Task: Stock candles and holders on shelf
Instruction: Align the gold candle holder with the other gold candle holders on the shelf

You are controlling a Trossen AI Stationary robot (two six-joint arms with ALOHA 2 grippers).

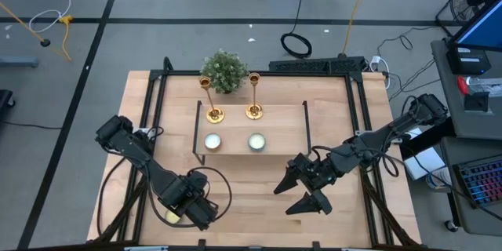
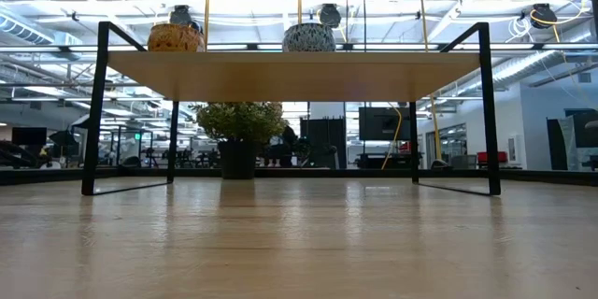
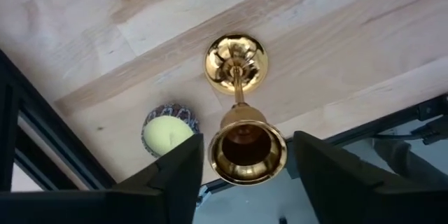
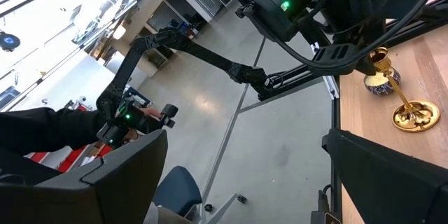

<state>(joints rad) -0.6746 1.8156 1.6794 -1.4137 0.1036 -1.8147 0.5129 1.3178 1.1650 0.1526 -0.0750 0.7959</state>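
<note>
I am closing my left jaws (image 3: 241,164) round the gold holder (image 3: 238,105) — not gripping yet. Beside it, the yellowish candle (image 3: 166,133) could get bumped; the holder could tip.

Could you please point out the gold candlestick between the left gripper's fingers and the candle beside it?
gold candlestick (image 3: 246,150): left wrist view, on its cup top.
candle (image 3: 166,134): left wrist view, on its pale wax top.

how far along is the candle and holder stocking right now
Done: two holders and two candles stand on the shelf. In hand: the left gripper has its fingers on either side of the third holder, not visibly clamped. Left: that holder and the last candle beside it on the table. The right gripper waits open nearby.
</note>
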